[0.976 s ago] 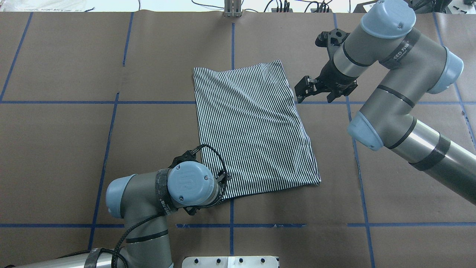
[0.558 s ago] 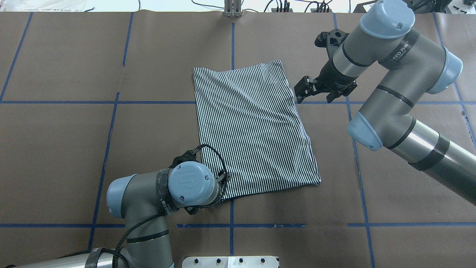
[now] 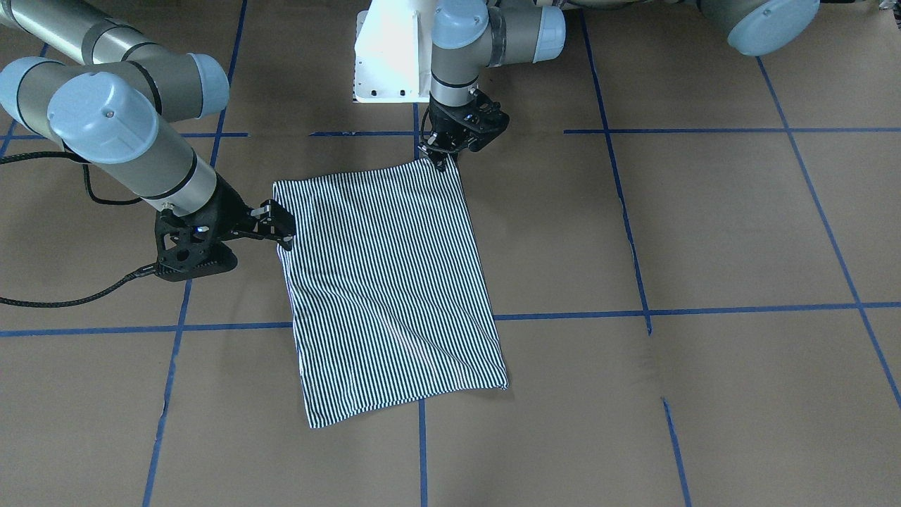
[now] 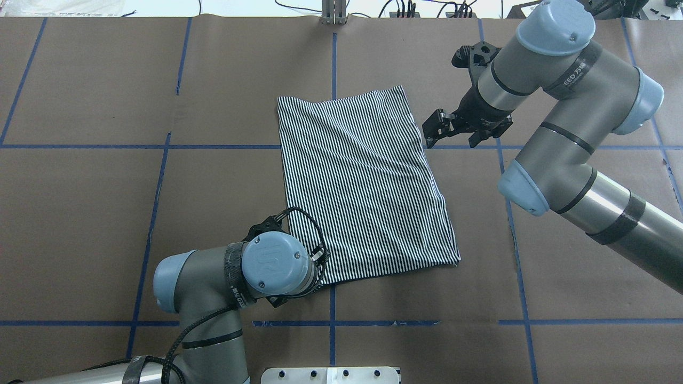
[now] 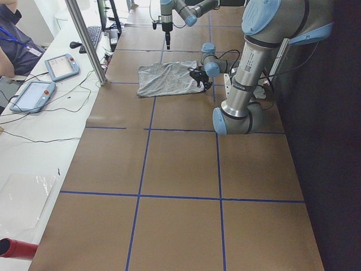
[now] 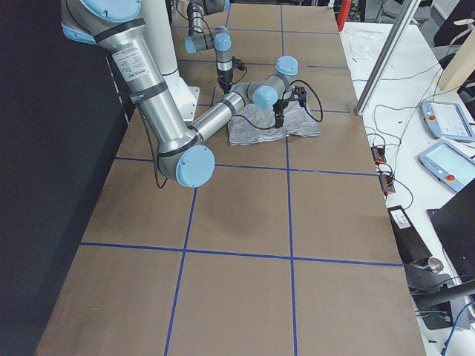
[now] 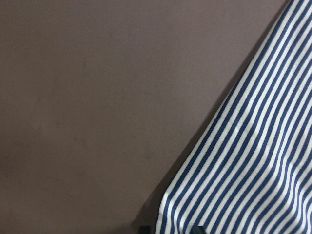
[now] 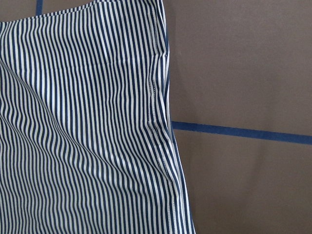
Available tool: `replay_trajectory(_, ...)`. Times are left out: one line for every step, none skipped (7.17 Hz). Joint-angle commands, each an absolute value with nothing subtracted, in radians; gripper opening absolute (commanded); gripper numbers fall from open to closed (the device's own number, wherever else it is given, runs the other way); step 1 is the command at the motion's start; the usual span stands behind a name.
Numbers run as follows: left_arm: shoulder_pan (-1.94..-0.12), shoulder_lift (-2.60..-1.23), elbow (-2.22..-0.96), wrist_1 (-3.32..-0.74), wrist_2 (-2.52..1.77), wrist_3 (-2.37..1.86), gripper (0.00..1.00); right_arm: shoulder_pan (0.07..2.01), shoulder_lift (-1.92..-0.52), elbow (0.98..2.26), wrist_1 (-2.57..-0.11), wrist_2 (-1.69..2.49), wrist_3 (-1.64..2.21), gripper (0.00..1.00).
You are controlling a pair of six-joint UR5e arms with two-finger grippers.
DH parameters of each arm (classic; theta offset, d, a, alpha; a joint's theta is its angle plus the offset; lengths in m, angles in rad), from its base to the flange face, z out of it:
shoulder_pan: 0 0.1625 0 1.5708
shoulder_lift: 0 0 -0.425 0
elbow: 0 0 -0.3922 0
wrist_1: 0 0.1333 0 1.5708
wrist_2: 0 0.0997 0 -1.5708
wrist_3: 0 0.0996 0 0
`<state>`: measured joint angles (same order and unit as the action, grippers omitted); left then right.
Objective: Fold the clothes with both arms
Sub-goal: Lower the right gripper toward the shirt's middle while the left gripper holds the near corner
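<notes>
The striped polo shirt (image 4: 363, 181) lies flat, folded into a rectangle, mid-table; its collar, placket and logo are hidden. It also shows in the front view (image 3: 387, 282) and in both wrist views (image 7: 253, 161) (image 8: 83, 122). My left gripper (image 3: 443, 160) points down at the shirt's corner nearest the robot, its fingers about half open and closing on that corner. In the overhead view the left gripper (image 4: 320, 257) is mostly hidden under its wrist. My right gripper (image 4: 451, 140) is open and empty, hovering just beside the shirt's far right edge. It sits at the shirt's edge in the front view (image 3: 281, 227).
Brown paper with blue tape lines (image 4: 160, 202) covers the table. The white pedestal base (image 3: 387, 63) stands at the robot's edge. A metal post (image 4: 333, 13) stands at the far edge. Tablets (image 5: 59, 66) and cables lie on a side table beyond it.
The left wrist has shifted very slightly; the shirt and the right arm have not visibly moved.
</notes>
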<state>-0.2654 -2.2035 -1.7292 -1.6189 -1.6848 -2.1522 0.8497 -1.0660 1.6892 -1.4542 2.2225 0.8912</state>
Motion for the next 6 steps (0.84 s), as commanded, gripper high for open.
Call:
replay_trajectory(-0.265, -2.2, -1.735, -1.62, -1.686, -2.134, 0.0, 0.85, -1.066, 1.689, -1.456, 2.223, 0.894, 1.0)
replay_trajectory(-0.267, -2.197, -1.75, -1.618, -1.687, -2.131, 0.0, 0.85, -1.066, 1.692, -1.454, 2.223, 0.919, 1.0)
replay_trajectory(-0.267, -2.189, -1.79, -1.596, -1.686, -2.108, 0.0, 0.839, -1.066, 1.695, -1.454, 2.221, 1.002, 1.0)
replay_trajectory(-0.268, -2.186, -1.825, -1.554, -1.684, -2.029, 0.0, 0.813, -1.074, 1.71, -1.453, 2.211, 1.082, 1.0)
replay_trajectory(-0.27, -2.18, -1.83, -1.552, -1.683, -2.005, 0.0, 0.763, -1.08, 1.732, -1.454, 2.194, 1.252, 1.0)
replay_trajectory(-0.273, -2.178, -1.833, -1.536, -1.683, -2.003, 0.0, 0.688, -1.081, 1.746, -1.453, 2.131, 1.417, 1.0)
